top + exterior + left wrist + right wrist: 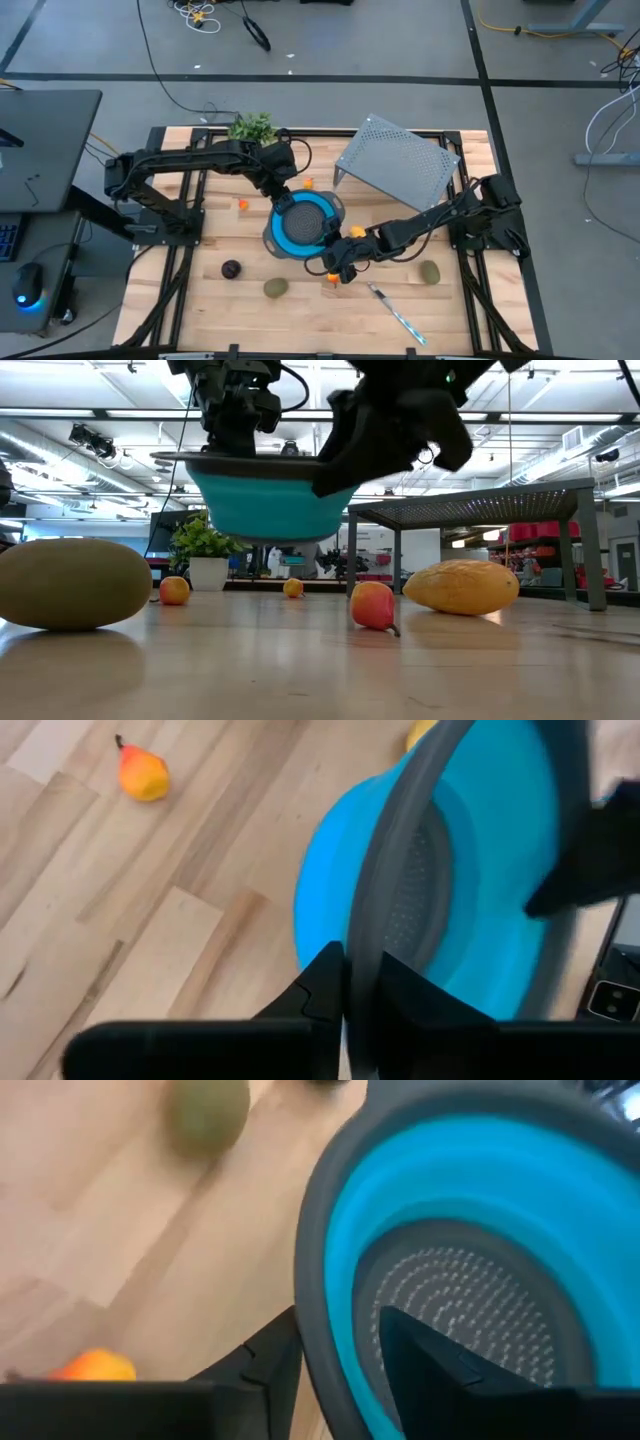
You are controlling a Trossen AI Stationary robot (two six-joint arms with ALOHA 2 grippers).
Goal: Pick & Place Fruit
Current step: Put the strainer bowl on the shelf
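A blue colander with a grey rim and a perforated grey floor hangs above the table's middle, between both grippers. My left gripper is shut on its far-left rim, my right gripper part open around its near-right rim. On the boards lie a purple ball, two olive ovals and small orange fruits. The yellow fruit shows in the low view, lying to the right of the colander. My left gripper pinches the colander's grey rim between its two fingers, one outside the wall and one inside. It comes from the far left, slanting down. The colander is lifted clear of the table and sits about level. My right gripper straddles the grey rim on the opposite side, one finger outside and one finger inside the bowl. It reaches in from the near right, slanting down. The colander hangs clear of the boards.
A perforated metal rack stands at the far right. A leafy green sprig sits at the far edge, and a knife with a blue handle lies near the front right. Bare boards show at the near left.
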